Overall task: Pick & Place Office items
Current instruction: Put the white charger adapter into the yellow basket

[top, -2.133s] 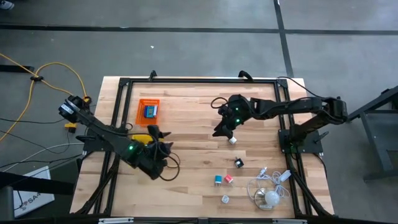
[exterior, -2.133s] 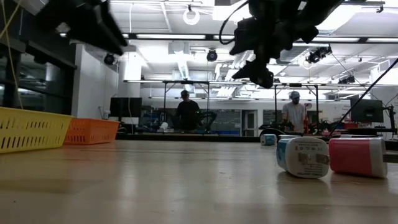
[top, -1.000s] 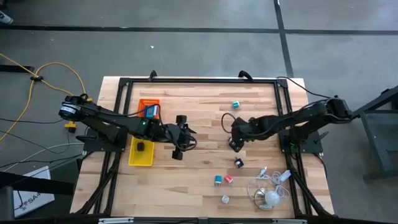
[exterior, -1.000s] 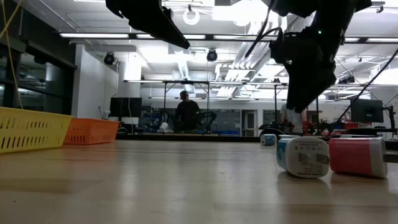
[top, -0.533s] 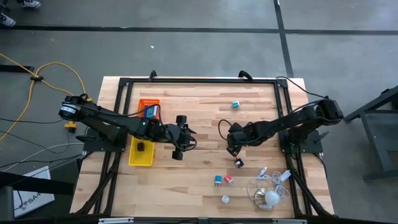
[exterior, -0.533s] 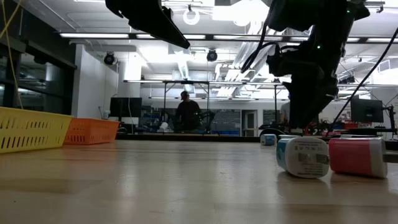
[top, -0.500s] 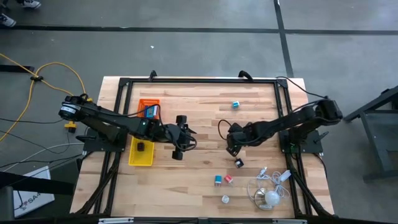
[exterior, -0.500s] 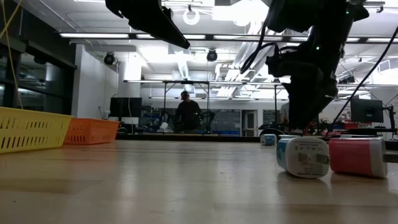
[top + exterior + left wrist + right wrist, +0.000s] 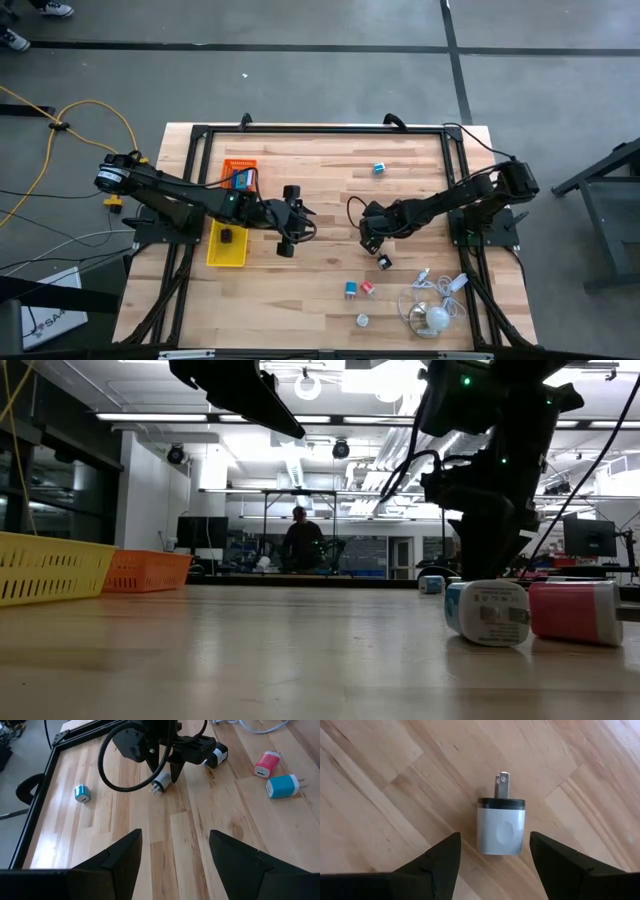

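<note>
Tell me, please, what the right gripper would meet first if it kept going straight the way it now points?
Most likely the white plug-in charger lying on the wooden table: it sits squarely between the right gripper's open fingers, just ahead, though the remaining gap is hard to judge.

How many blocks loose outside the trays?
6: teal block by far rail; white block between the right gripper's jaws; black block beside it; blue block, pink block, small white block near the cable. Arms may hide more.

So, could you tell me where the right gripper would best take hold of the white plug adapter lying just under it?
Probably across the two long flat sides of the white plug adapter's body, coming straight down from above. It lies flat on the table, prongs pointing away from the right gripper, whose open fingers already flank it. Avoid the thin prongs and dark end cap.
</note>
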Available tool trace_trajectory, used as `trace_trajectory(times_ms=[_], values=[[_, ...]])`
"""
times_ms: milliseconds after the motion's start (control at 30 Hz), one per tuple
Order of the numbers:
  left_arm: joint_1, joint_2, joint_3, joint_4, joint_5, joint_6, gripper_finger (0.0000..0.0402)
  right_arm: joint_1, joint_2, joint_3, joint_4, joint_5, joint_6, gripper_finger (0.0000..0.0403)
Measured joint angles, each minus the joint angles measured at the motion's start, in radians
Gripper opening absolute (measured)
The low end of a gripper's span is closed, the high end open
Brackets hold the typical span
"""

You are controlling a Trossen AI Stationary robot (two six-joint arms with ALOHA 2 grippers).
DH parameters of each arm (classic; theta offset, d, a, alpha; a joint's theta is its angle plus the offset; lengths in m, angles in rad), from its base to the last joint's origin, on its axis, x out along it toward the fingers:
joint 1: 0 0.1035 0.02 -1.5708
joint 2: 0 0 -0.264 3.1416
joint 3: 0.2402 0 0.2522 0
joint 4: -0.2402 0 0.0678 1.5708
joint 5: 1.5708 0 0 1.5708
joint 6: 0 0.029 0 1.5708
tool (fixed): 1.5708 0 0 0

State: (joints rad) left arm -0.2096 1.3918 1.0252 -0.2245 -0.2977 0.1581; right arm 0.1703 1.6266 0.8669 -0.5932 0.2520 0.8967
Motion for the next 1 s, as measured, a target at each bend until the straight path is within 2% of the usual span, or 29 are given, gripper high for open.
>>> trace_trajectory(times_ms=[233,500,767,1000], values=[[0.000,0.000,0.000,0.000,0.000,0.000,0.0223,-0.007,-0.001,0.000,0.004,0.004,0.022,0.0220],[0.000,0.000,0.000,0.000,0.042,0.001,0.0223,-0.016,0.018,0.000,0.007,-0.004,0.023,0.0193],[-0.001,0.000,0.000,-0.003,0.045,0.003,0.0223,-0.015,0.030,0.000,0.022,-0.019,0.023,0.0169],[-0.001,0.000,0.000,-0.003,0.045,0.003,0.0223,-0.015,0.030,0.000,0.022,-0.019,0.021,0.0133]])
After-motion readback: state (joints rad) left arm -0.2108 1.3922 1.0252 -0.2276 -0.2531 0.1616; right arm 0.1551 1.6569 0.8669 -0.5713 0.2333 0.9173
